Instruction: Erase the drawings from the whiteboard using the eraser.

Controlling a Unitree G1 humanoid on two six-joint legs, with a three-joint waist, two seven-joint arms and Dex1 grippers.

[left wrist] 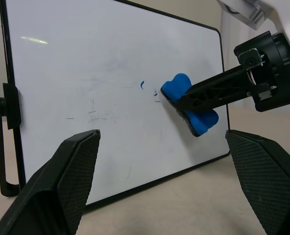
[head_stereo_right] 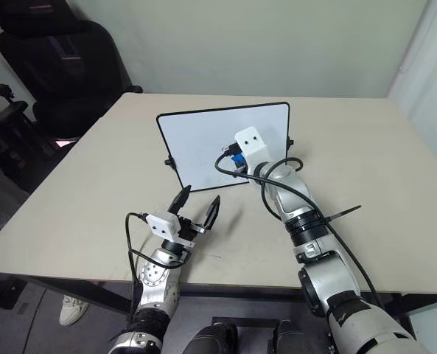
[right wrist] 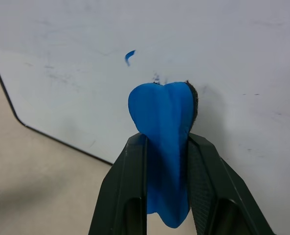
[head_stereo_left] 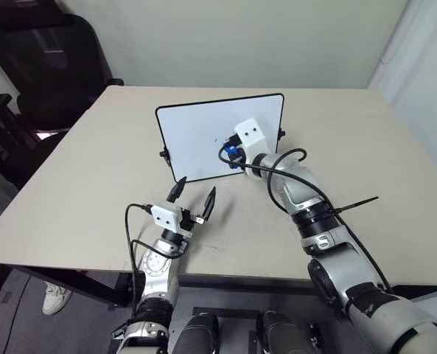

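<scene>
The whiteboard [head_stereo_left: 196,133] stands tilted on the table's middle, its face toward me. Only a small blue remnant of the drawings [right wrist: 129,57] is left on it, along with faint smudges. My right gripper [right wrist: 167,139] is shut on the blue eraser [right wrist: 162,112], which presses against the board's lower right area just beside that mark [left wrist: 143,85]. The eraser [left wrist: 203,123] and the right gripper's black finger show in the left wrist view too. My left gripper [head_stereo_left: 197,186] hovers open in front of the board's lower edge, holding nothing and not touching the board.
The beige table [head_stereo_left: 93,184] extends well around the board on all sides. A black office chair [head_stereo_left: 49,59] stands beyond the far left corner. A black cable tie [head_stereo_left: 357,203] sticks out from my right forearm. A white shoe [head_stereo_left: 54,298] is on the floor at the left.
</scene>
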